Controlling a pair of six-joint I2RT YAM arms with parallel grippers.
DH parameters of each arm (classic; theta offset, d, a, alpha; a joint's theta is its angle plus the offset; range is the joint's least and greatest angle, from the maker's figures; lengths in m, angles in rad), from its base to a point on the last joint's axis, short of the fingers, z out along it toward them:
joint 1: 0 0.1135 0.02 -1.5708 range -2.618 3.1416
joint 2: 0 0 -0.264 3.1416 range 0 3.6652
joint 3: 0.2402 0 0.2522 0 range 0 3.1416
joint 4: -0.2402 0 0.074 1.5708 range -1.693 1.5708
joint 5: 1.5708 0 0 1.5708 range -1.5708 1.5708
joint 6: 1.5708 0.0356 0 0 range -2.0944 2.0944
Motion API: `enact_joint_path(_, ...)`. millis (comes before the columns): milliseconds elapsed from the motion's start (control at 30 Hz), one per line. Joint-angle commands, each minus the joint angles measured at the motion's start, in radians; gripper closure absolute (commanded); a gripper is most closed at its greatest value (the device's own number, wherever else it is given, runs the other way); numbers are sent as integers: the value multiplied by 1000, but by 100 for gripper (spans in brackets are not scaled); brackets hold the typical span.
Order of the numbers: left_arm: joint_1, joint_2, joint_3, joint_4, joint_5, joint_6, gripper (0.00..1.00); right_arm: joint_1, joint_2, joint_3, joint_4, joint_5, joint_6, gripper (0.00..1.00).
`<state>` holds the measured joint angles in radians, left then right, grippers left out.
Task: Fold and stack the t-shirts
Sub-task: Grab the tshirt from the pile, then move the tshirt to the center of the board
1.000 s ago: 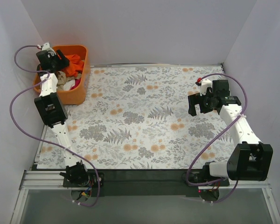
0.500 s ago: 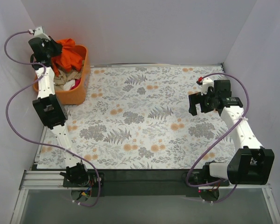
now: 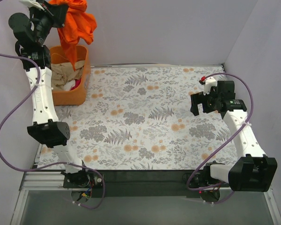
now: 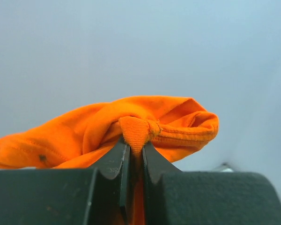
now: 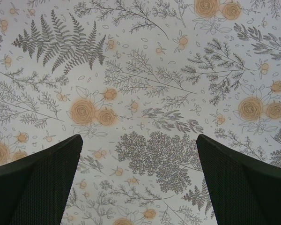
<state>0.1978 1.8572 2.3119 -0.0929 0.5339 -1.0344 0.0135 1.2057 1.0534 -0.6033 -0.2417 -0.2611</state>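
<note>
Grey and peach floral cloth (image 3: pixel 145 117) covers the counter from the far wall to the near edge where the two arms are bolted. At the far left corner sits a rigid orange plastic tub (image 3: pixel 69 97), its long side running away from the arms, with crumpled beige cloth (image 3: pixel 65 72) and a scrap of pink inside.

Above the tub hangs the bright orange t-shirt (image 3: pixel 77 23), bunched rather than spread. Its long axis runs straight up and down: the top is gathered at the left claw (image 3: pixel 60 8), held high near the back wall, and the lower end points down at the tub. Whether the hem touches the clothes below cannot be told.

In the left wrist view the left claw (image 4: pixel 135 147) is pressed together, pinching a ribbed fold of the orange t-shirt (image 4: pixel 107 122), which drapes to either side.

The right claw (image 3: pixel 196 104) hovers over the right side of the floral cloth, spread wide and holding nothing, its fingers (image 5: pixel 42 178) well apart.
</note>
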Motion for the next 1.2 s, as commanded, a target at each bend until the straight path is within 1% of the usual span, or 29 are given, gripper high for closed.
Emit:
enact_joint_path(0, -60, -114, -22, 28, 83, -64, 100, -3, -35, 53, -3, -10, 5, 2)
enact_joint_path(67, -102, -153, -23, 30, 107, -82, 100, -4, -40, 57, -4, -11, 6, 2)
enact_joint_path(133, -121, -170, -26, 32, 136, -127, 100, -3, -40, 68, -4, -10, 13, 2)
enact_joint_path(200, -143, -203, -81, 30, 161, -159, 100, -33, -40, 79, -7, -7, 17, 2)
enact_joint_path(267, -165, -258, -162, 30, 181, -194, 100, -44, -35, 89, -18, -30, 14, 2)
enact_joint_path(300, -176, -280, -295, 32, 216, -205, 100, -47, -28, 95, -33, -40, 13, 2)
enact_joint_path(333, -184, -305, -362, 48, 253, -213, 100, -50, -23, 106, -39, -51, 10, 2)
enact_joint_path(367, -237, -325, -438, 59, 296, -187, 100, -55, -21, 109, -42, -67, 8, 2)
enact_joint_path(400, -260, -361, -551, 53, 313, -155, 100, -58, -17, 112, -49, -68, 8, 2)
enact_joint_path(467, -322, -392, -659, 42, 311, -106, 100, -60, -15, 119, -53, -67, 5, 2)
enact_joint_path(500, -346, -414, -730, -2, 305, -11, 100, -60, -17, 120, -61, -65, 5, 2)
enact_joint_path(533, -371, -423, -765, -20, 257, 25, 100, -58, -15, 122, -61, -64, 2, 2)
enact_joint_path(567, -414, -435, -802, -28, 242, 60, 100, -60, -18, 125, -64, -61, 2, 2)
enact_joint_path(600, -434, -446, -850, -34, 217, 123, 100, -60, -18, 123, -69, -57, 0, 2)
enact_joint_path(633, -457, -464, -926, -50, 183, 155, 100, -60, -18, 125, -70, -54, 0, 2)
enact_joint_path(667, -495, -472, -971, -50, 125, 180, 100, -61, -18, 125, -73, -48, -1, 2)
enact_joint_path(733, -535, -471, -1061, -54, 65, 255, 100, -61, -14, 126, -79, -45, -3, 2)
enact_joint_path(767, -572, -463, -1081, -56, 36, 276, 100, -61, -12, 126, -82, -42, -4, 2)
enact_joint_path(833, -607, -445, -1111, -61, 6, 316, 100, -61, -6, 126, -87, -41, -10, 2)
enact_joint_path(900, -639, -391, -1111, -73, -2, 320, 79, -61, 8, 125, -92, -47, -13, 2)
enact_joint_path(933, -647, -371, -1096, -115, 11, 318, 70, -61, 12, 123, -93, -51, -20, 2)
enact_joint_path(967, -659, -324, -1050, -143, 30, 313, 52, -61, 20, 123, -96, -62, -21, 2)
enact_joint_path(1000, -664, -307, -1024, -212, 64, 315, 25, -61, 34, 128, -104, -68, -26, 2)
enact_joint_path(1067, -670, -282, -968, -272, 81, 326, 15, -61, 48, 138, -111, -91, -35, 2)
enact_joint_path(1100, -670, -279, -921, -301, 80, 336, 8, -61, 66, 146, -122, -100, -39, 2)
enact_joint_path(1133, -667, -282, -899, -351, 68, 346, 7, -60, 75, 164, -130, -113, -44, 2)
enact_joint_path(1167, -650, -289, -889, -369, 74, 356, 6, -60, 84, 174, -136, -139, -55, 2)
